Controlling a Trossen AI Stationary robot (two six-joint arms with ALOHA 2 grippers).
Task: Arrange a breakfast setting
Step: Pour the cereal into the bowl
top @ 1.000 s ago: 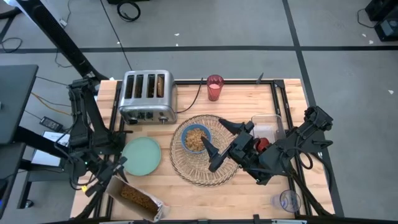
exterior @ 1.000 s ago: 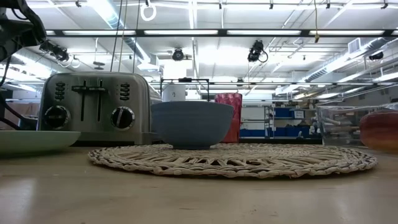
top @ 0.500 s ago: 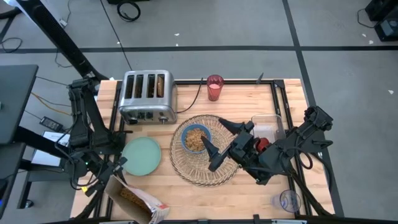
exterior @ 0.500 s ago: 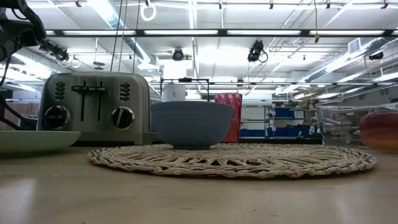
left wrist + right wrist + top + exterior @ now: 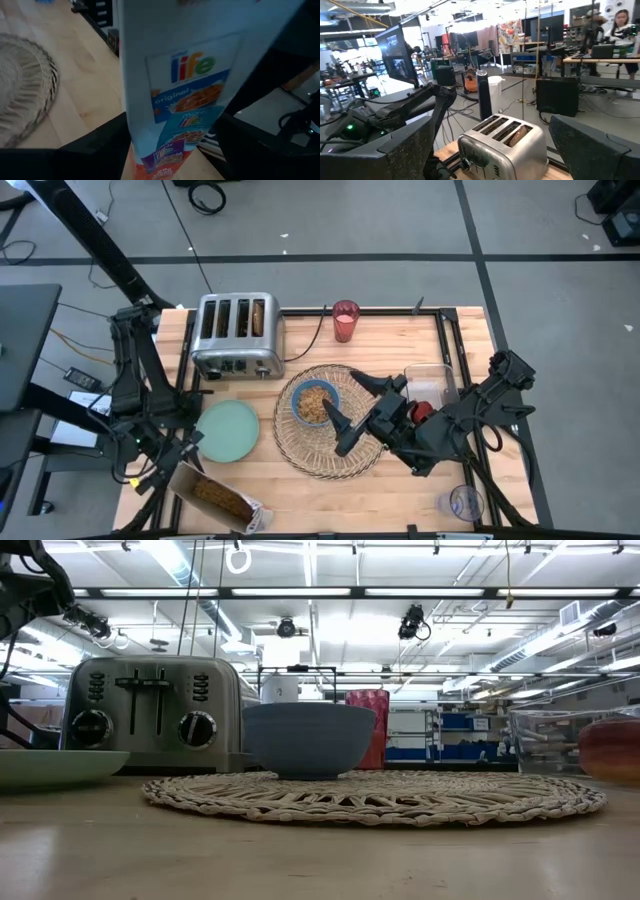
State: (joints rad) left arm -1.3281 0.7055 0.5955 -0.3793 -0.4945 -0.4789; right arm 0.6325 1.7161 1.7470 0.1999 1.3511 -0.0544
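Mid-table, the wicker placemat (image 5: 329, 423) carries the blue bowl (image 5: 315, 402) with cereal on its left part; pale green plate (image 5: 227, 430) sits just left of the mat, red cup (image 5: 345, 321) at the far edge right of the toaster (image 5: 237, 335), a toast slice (image 5: 259, 317) in its right slot, red fruit (image 5: 421, 412) in the clear tray (image 5: 431, 388). Right gripper (image 5: 352, 413) hovers over the mat's right half, fingers spread wide, holding nothing. Left gripper (image 5: 185, 461) at the near-left corner is clamped on a cereal box (image 5: 222, 501).
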